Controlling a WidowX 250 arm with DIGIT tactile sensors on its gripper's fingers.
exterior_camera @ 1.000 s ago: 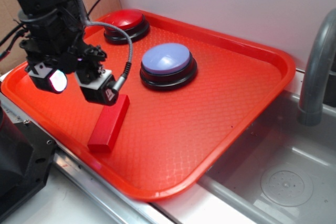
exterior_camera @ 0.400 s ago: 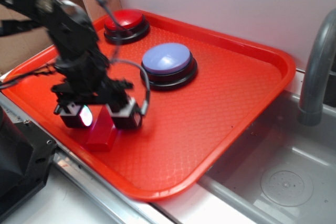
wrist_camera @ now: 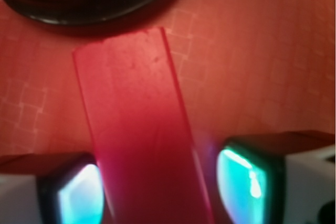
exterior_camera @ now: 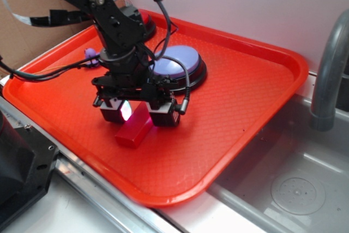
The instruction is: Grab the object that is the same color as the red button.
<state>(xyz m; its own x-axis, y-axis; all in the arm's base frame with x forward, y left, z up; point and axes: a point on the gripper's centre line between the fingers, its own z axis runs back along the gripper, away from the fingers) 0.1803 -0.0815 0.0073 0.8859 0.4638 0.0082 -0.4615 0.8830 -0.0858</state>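
My gripper (exterior_camera: pixel 139 115) is down at tray level, straddling the red block (exterior_camera: pixel 134 130) near the front edge of the red tray (exterior_camera: pixel 262 96), left of that edge's middle. The block lies flat on the tray floor, long axis running roughly front edge to back edge, its near end sticking out past my fingers toward the front rim.

Wrist view: the block (wrist_camera: pixel 142 140) runs between my two fingers, left pad (wrist_camera: pixel 79 198) close against its side, right pad (wrist_camera: pixel 244 182) with a narrow strip of tray showing between it and the block. So the jaws are partly open, bracketing the block, not clamped on it (the left contact is hard to judge, that edge is blurred and lit by pad glow). Block looks slightly skewed between the pads, not square to them.

The lavender-blue button (exterior_camera: pixel 175 64) sits just behind my wrist, toward the middle of the tray; its black base (wrist_camera: pixel 89 3) fills the top of the wrist view, just beyond the far end of the block. The red button (exterior_camera: pixel 146 25) is at the back-left corner, mostly hidden behind my arm. A small purple duck (exterior_camera: pixel 90 54) sits near the left edge.
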